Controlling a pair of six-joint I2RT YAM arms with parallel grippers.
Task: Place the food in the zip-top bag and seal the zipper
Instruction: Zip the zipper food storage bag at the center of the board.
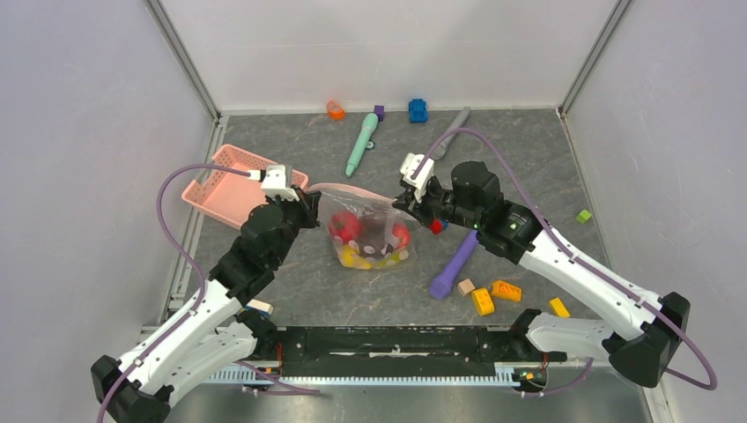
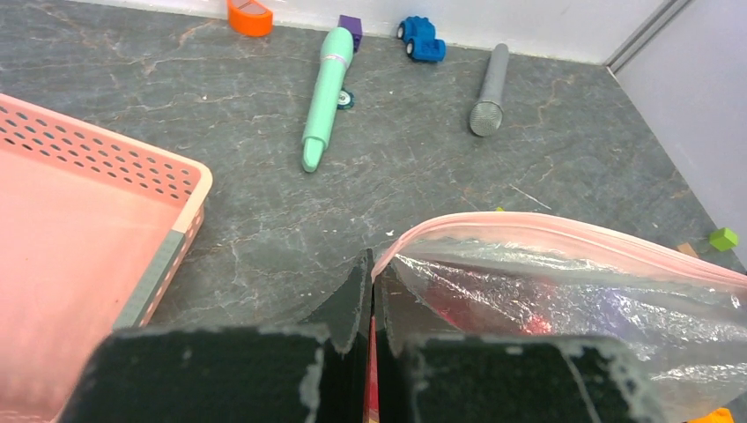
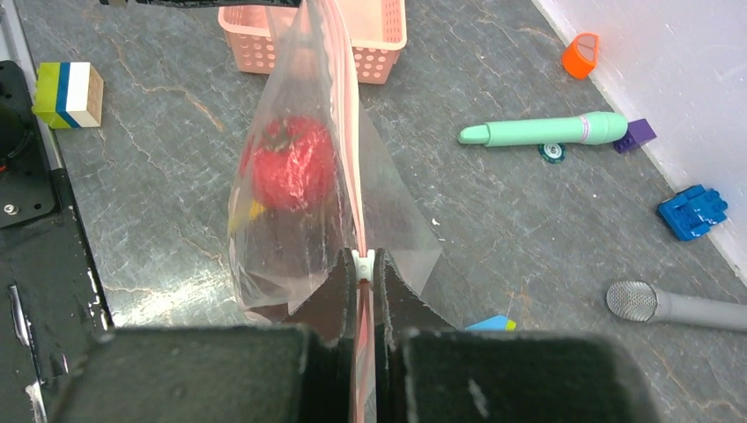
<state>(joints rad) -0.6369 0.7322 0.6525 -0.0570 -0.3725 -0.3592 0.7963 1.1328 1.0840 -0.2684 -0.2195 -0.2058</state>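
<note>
Zip-top bag (image 1: 374, 231) sits at frame ctr in the top view, stretched btwn both arms w/ the food (image 1: 345, 226) inside: red pcs left and right, a dark one btwn, yellow bits at the bottom. Zipper (image 1: 352, 188) runs as a pink strip along the bag's upper edge. Left gripper (image 1: 314, 199) pinches the bag's left end and right gripper (image 1: 408, 205) its right end, both w/ fingers closed on it. Pink basket (image 1: 231, 185) lies upper left of the bag, teal marker (image 1: 362, 144) above it, purple stick (image 1: 454, 263) lower right, blocks (image 1: 505, 290) below that. Left wrist view: fingers at bottom ctr are pressed together on the bag's corner. The zipper arcs off to the right edge, w/ clear film and a red blur under it. Basket fills the left side, marker upper ctr, grey mic-like stick (image 2: 489, 88) and blue toy car (image 2: 421, 40) further right. Right wrist view: fingers at bottom ctr are clamped on the zipper's near end, pale slider tab (image 3: 364, 262) right at the tips. The strip runs up the frame as one line. The bag hangs left of it, w/ red fruit in its upper half. Basket top ctr, striped block (image 3: 68, 92) upper left.
</note>
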